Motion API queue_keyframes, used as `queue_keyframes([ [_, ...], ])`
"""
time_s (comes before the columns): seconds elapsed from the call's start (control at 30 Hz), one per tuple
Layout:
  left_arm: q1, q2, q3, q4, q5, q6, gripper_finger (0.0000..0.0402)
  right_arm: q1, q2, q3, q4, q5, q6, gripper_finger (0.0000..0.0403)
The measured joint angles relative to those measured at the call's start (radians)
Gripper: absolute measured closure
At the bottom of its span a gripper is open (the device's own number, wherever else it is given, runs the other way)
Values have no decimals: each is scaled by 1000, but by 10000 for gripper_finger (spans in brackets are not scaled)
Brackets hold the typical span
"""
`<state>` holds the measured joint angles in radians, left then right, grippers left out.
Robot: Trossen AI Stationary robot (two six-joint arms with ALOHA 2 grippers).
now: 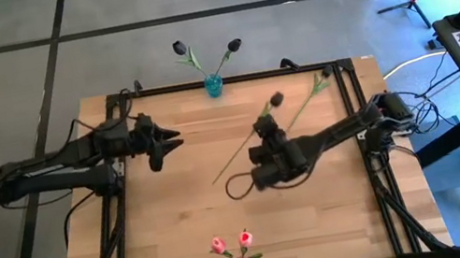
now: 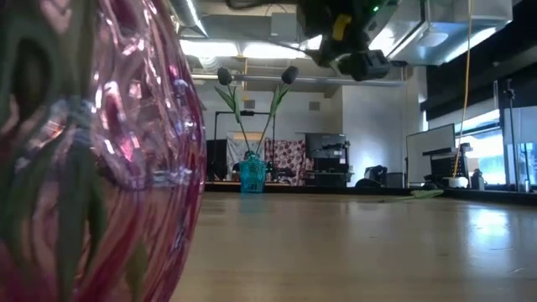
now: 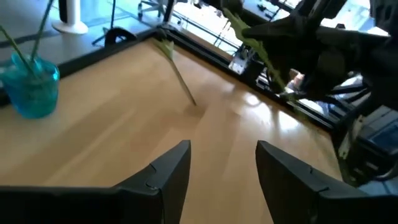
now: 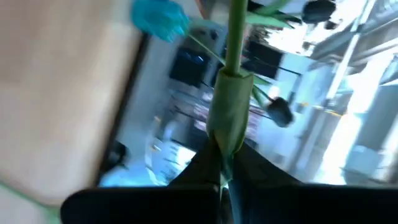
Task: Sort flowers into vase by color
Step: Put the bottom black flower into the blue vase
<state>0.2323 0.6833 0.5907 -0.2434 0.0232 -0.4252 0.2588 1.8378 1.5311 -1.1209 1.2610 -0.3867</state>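
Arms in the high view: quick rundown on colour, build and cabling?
Both arms are black, slim jointed links on a black frame along the table edges. Left end effector tapers to two pointed fingers, which look like chunky angular black prongs in its wrist view. Right end effector sits on a bulkier black wrist block, with a black cable looped below it.

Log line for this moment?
right gripper: shut on dark flower, lifted | left gripper: open, waiting | blue vase: two dark flowers
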Motion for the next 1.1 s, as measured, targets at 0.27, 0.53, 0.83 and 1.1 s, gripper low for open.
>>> queue_keyframes([
  [0.27,112,162,91,16,68,84,194,-46,0,0,81,83,-365,399],
  [0.53,173,247,90,31,149,112,190,-53,0,0,277,85,-781,399],
  [0.83,154,198,36,110,169,182,190,-59,-1,0,552,-20,-1106,399],
  [1.1,153,208,-153,491,405,134,190,-65,-1,0,766,-115,-1364,399],
])
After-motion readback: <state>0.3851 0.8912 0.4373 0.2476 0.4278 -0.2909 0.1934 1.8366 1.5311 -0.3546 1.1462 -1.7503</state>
